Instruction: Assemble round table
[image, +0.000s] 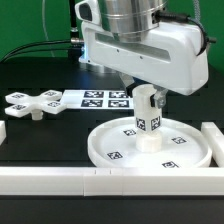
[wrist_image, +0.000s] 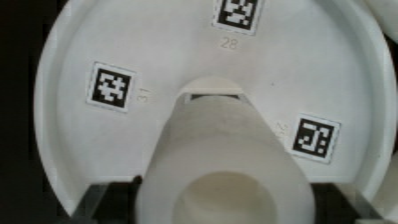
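Seating the post (image: 148, 124) at the centre of the disc (image: 104, 150) — the tool (image: 147, 100), closed on the post, is holding it upright — is probably calling next for a screwing turn.

Glossy silver-grey cylindrical wrist link (image: 128, 12); below it a broad white plastic hand housing (image: 150, 52), boxy with rounded corners and smooth sides; thin black cables (image: 45, 45) run behind it; the pincer (image: 147, 98) has short black fingers (wrist_image: 111, 196)

Black table (image: 40, 145) carries disc (image: 98, 149), cross-shaped foot (image: 30, 103), marker board (image: 101, 98), rails (image: 60, 182)
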